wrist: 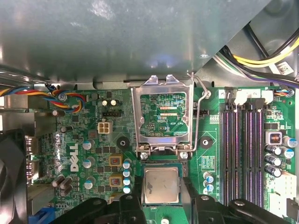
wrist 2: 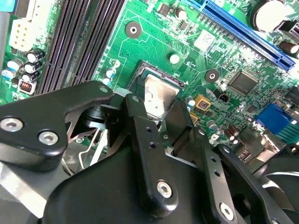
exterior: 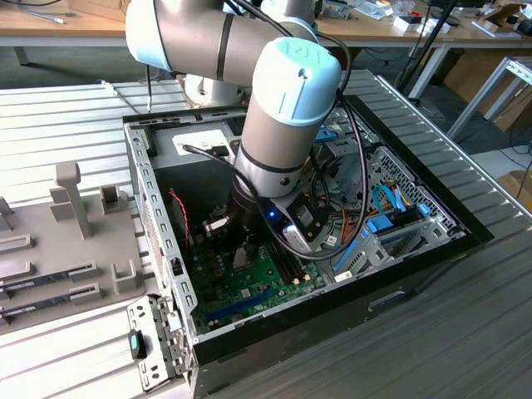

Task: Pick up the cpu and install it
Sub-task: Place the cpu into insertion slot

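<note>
Your gripper point(wrist: 161, 181) is opening around the cpu point(wrist: 161, 186) at two opposite edges, cpu sitting in the socket on the green motherboard point(wrist: 93, 154), just beside the raised metal frame point(wrist: 162, 84), inside the open computer case point(exterior: 143, 195).

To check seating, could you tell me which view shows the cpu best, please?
The first wrist view: the cpu faces the camera, silvery top whole. In the second wrist view the end effector covers part of it; in the exterior view the gripper partly hides it.
</note>
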Robot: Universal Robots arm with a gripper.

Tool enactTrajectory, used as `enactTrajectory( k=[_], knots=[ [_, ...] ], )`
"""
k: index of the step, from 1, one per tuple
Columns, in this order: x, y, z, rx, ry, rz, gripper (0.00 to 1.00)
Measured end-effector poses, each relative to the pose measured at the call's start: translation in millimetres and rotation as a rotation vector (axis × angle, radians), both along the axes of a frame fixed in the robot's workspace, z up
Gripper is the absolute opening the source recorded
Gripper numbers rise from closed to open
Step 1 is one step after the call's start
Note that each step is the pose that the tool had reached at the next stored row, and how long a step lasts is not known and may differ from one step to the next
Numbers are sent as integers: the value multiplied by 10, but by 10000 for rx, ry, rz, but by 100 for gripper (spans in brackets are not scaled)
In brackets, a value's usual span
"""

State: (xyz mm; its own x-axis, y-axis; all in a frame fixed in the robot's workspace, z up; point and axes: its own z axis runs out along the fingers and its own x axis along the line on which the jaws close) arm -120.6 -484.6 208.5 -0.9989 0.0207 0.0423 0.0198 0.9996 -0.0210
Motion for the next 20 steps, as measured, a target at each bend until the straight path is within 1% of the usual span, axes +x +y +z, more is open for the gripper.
enactTrajectory(
  k=[2,9,20],
  knots=[
    [-1,0,-13,20,0,-2,45],
    [0,-3,-41,23,0,0,45],
    [0,-4,-51,22,0,0,45]
  ],
)
